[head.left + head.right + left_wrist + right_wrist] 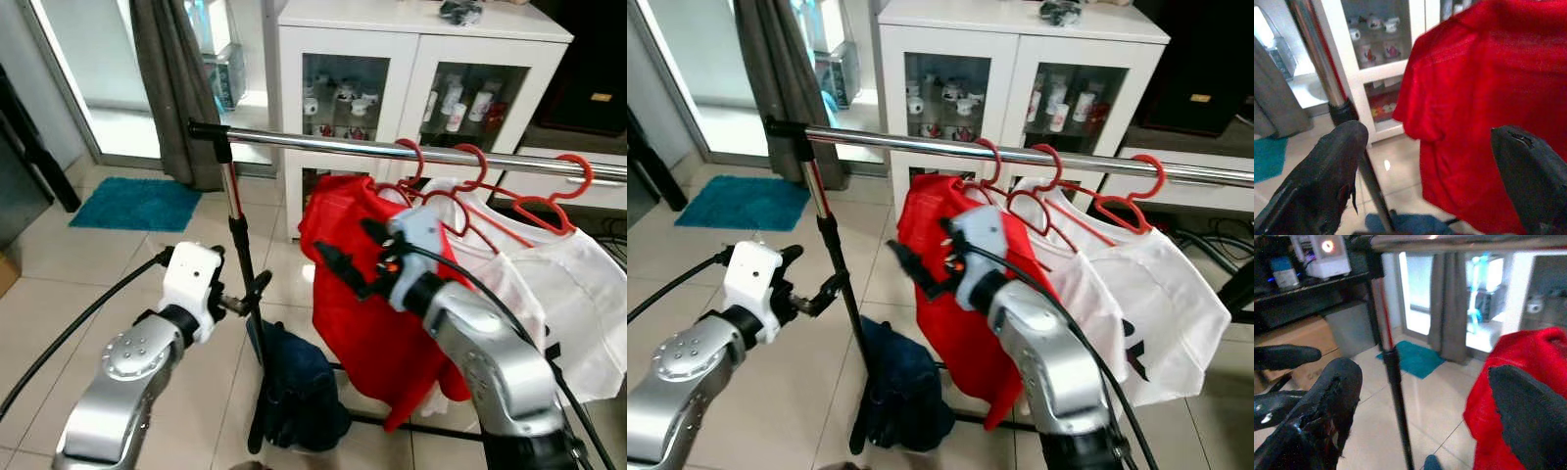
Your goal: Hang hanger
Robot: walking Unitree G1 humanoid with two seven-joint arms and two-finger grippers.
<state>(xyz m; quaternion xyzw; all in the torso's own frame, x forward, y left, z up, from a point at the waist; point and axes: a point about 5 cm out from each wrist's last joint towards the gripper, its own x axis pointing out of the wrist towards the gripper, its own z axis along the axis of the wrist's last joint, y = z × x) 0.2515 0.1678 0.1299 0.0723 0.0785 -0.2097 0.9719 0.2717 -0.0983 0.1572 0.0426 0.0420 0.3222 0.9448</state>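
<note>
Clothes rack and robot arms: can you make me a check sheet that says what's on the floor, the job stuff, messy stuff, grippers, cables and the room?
Surface: pale tiled floor.
Job's things: silver rail holds three red hangers; a red shirt and white shirts hang from them.
Clutter: dark blue cloth heaped at the rack's upright pole.
Grippers: left gripper open, beside the pole; right gripper open, in front of the red shirt; both empty.
Cables: black cable along the left arm; another along the right arm.
Surroundings: white glass-door cabinet with mugs, grey curtain, teal mat.
</note>
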